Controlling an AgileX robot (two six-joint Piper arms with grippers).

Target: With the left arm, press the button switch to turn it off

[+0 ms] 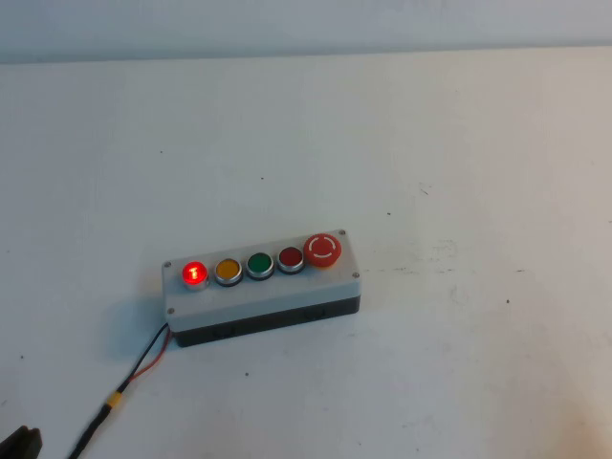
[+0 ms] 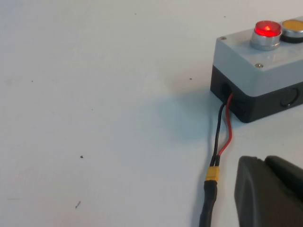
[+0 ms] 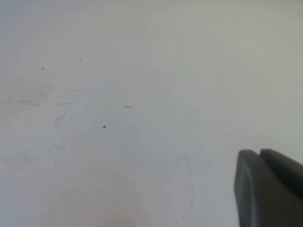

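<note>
From the high view you look down on a white matte surface (image 1: 449, 143) with small dark specks, running back to a pale wall at the far edge; open room lies all around the grey box (image 1: 263, 292), widest to the right and far side. The box sits near the middle, its long axis running left to right with the right end tipped slightly farther away, and its buttons face up. The button switch (image 1: 195, 273) is at the left end of the row, glowing red, just beside the yellow button (image 1: 228, 271); then come the green button (image 1: 259, 264), the darker red button (image 1: 291, 257) and the large mushroom button (image 1: 322, 250). A red and black cable (image 1: 134, 368) leaves the box's left end toward the near edge. The left gripper (image 1: 21, 445) shows only as a dark tip at the near left corner, well apart from the box. In the left wrist view the left gripper (image 2: 270, 191) hangs near the cable's yellow connector (image 2: 212, 174), holding nothing; you cannot tell its opening. The lit button switch (image 2: 266, 29) stands at the box's left end. In the right wrist view the right gripper (image 3: 270, 187) is over bare surface, empty, its opening unclear.
</note>
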